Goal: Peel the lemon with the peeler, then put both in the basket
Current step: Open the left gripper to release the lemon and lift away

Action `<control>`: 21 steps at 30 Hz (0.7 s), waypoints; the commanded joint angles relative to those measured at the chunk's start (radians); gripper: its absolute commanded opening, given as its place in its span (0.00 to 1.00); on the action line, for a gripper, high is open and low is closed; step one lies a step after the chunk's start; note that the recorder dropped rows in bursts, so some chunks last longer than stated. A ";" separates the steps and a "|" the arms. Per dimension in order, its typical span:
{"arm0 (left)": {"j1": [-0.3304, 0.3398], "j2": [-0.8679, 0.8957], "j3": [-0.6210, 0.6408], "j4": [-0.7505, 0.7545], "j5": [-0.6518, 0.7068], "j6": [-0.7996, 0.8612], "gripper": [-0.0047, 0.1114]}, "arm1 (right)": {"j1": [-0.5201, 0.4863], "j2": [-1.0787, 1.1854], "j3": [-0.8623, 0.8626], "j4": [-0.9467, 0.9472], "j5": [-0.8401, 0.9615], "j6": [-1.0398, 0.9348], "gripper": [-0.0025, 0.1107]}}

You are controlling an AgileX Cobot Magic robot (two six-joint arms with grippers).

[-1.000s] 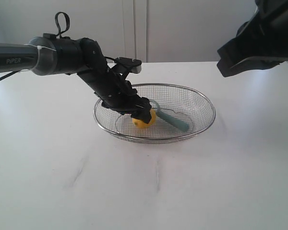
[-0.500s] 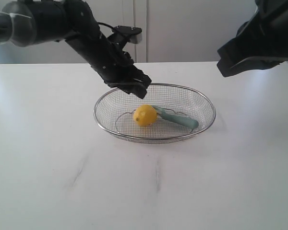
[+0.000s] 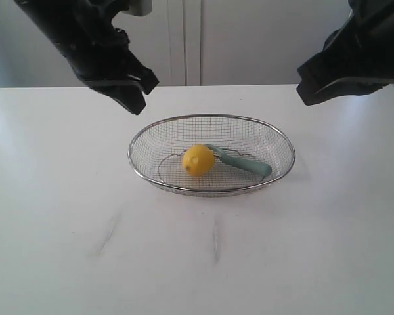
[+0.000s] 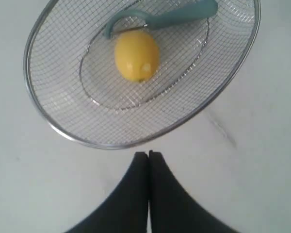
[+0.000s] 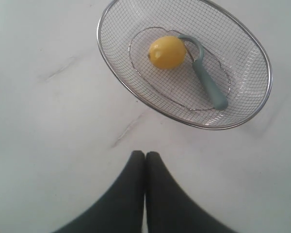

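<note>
Basket (image 3: 210, 192) on table (image 3: 184, 262) holds lemon (image 3: 198, 160) and peeler (image 3: 246, 165), peeler head just beside lemon. Left end effector (image 4: 148, 154) and right end effector (image 5: 145, 154) both fully closed, empty, outside basket.

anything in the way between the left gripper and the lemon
Nothing visible. The shut left gripper hangs outside the basket rim; the lemon lies uncovered inside, the peeler beyond it.
</note>
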 commanded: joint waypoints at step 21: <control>0.003 -0.789 0.826 -0.107 -0.153 -0.053 0.04 | -0.005 -0.007 0.000 0.001 -0.013 -0.009 0.02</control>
